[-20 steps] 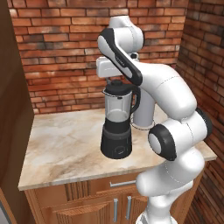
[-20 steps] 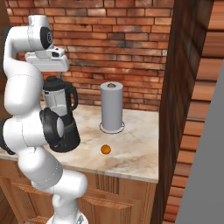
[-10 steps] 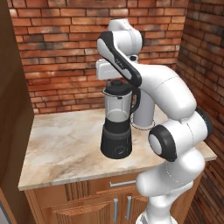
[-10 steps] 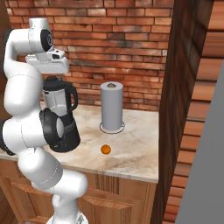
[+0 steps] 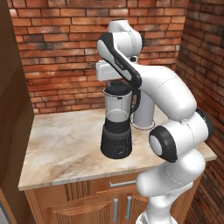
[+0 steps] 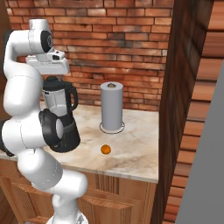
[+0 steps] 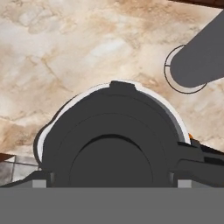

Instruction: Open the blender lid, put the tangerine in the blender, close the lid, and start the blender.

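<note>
The blender (image 5: 117, 127) stands on the marble counter, a clear jar with a black handle on a black base with a front dial. Its black lid (image 5: 116, 90) sits on the jar. The lid (image 7: 113, 140) looms large in the hand view with its raised knob in the centre. My gripper (image 5: 117, 83) hangs straight down just above the lid, open, its fingertips (image 7: 40, 178) spread to either side of the knob. The tangerine (image 6: 105, 149) lies on the counter to the right of the blender, in front of the paper towel roll.
A white-grey paper towel roll (image 6: 112, 107) stands upright behind and right of the blender, close to the jar handle. A brick wall backs the counter (image 5: 65, 144). A dark brick wall bounds the counter on the right.
The hand has come down a little toward the blender lid. Blender, tangerine and roll have not moved.
</note>
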You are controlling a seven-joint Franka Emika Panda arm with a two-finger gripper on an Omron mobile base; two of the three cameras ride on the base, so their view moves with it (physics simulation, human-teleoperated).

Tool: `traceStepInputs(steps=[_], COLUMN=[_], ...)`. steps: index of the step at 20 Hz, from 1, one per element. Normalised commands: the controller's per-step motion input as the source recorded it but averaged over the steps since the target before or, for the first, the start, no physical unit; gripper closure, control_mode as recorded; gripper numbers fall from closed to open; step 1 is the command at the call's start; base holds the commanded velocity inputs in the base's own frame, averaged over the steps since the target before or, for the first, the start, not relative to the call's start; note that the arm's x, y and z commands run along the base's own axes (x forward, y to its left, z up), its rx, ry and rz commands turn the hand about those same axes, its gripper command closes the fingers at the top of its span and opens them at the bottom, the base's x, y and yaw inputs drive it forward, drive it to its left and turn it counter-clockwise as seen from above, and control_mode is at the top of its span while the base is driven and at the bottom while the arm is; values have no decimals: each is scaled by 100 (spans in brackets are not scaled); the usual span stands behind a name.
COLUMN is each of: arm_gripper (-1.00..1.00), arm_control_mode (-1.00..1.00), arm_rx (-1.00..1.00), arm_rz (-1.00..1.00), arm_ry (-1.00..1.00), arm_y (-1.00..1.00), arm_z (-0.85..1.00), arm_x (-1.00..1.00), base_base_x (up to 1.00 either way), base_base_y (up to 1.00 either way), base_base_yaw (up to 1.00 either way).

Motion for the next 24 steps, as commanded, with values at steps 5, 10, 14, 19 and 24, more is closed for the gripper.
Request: traceStepInputs(steps=[5, 10, 14, 19, 24], arm_gripper=[100, 100, 100, 100, 100], arm_control_mode=[-100, -100, -100, -100, -100], arm_rx=[0, 0, 0, 0, 0], arm_rz=[0, 0, 0, 0, 0], arm_ry=[0, 0, -1, -6, -20], arm_y=[0, 0, 0, 0, 0], arm_z=[-16, -2, 0, 28, 96], arm_x=[-19, -17, -9, -4, 0], base_base_x=[0, 0, 0, 0, 0], base_base_y=[0, 0, 0, 0, 0], base_base_yaw=[0, 0, 0, 0, 0])
